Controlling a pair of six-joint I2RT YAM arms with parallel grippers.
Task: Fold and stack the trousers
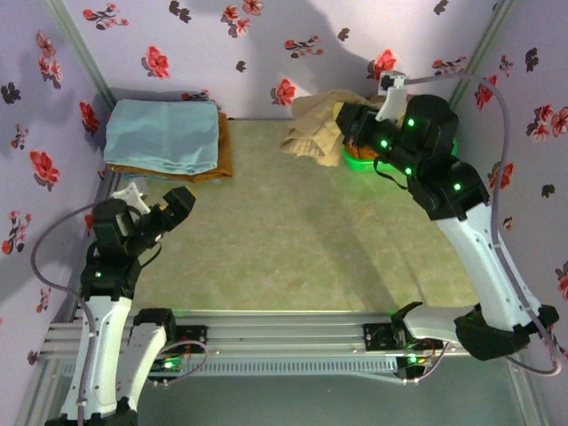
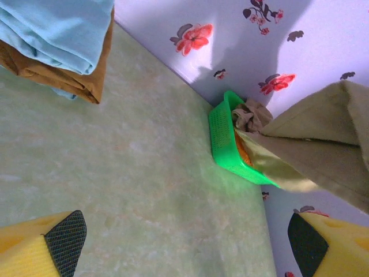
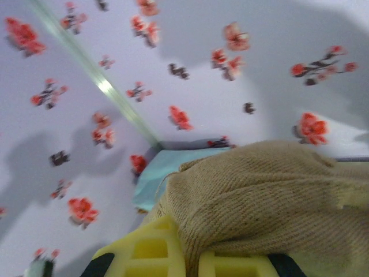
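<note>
Right end effector (image 3: 196, 258) pinches soft tan cloth trousers (image 3: 259, 196) at the green plastic basket (image 2: 222, 138); left end effector (image 2: 187, 239) gapes wide, empty. Snagged cloth could drag the basket.

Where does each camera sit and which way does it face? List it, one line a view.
Top external: above and behind the bases, looking down on the table; both arms, left tool open, right tool at the trousers.
Left wrist: looks across to the green basket; its fingers below.
Right wrist: faces the wall corner; trousers drape its fingers.
Shared: trousers and light blue cloth.
</note>
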